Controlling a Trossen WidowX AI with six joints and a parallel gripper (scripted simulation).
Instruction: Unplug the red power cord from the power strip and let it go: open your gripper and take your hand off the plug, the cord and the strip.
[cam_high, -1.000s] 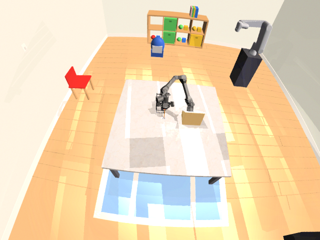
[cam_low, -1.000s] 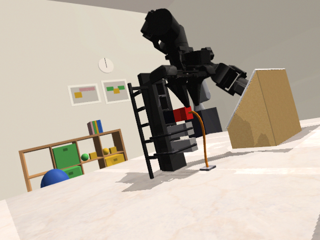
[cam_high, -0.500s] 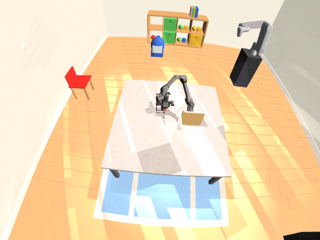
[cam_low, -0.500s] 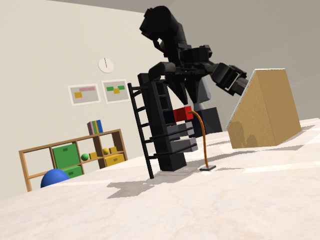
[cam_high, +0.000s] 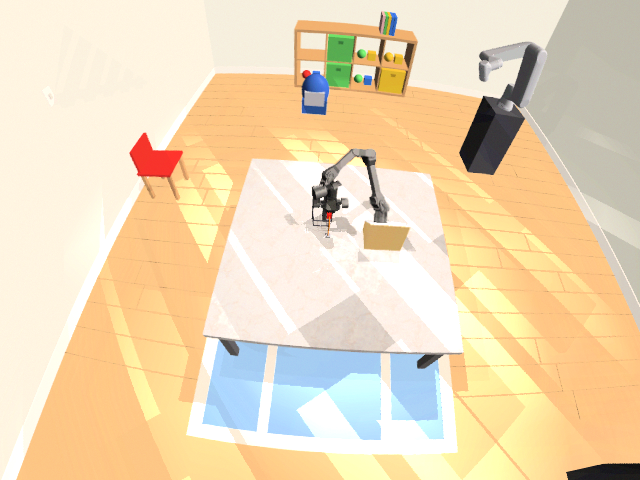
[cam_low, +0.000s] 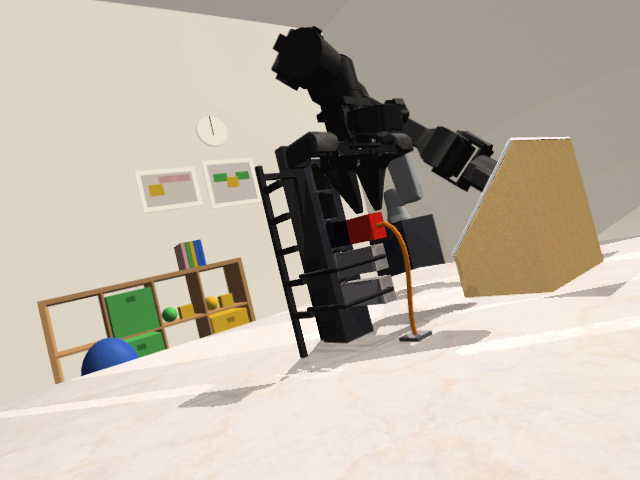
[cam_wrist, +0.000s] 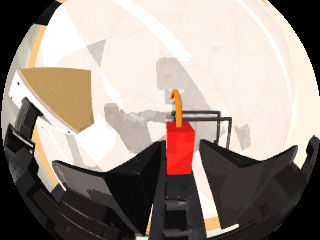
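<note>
Open gripper just above red plug, black rack alongside.

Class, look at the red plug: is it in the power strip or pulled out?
Cannot tell for sure. The red plug sits against the power strip, under the open tool; no gap shows.

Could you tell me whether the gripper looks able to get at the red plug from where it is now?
Probably yes. The gripper hangs just above the red plug, fingers parted to either side of it and nothing in between. The power strip sits behind the plug, and the orange cord drops away in front.
</note>
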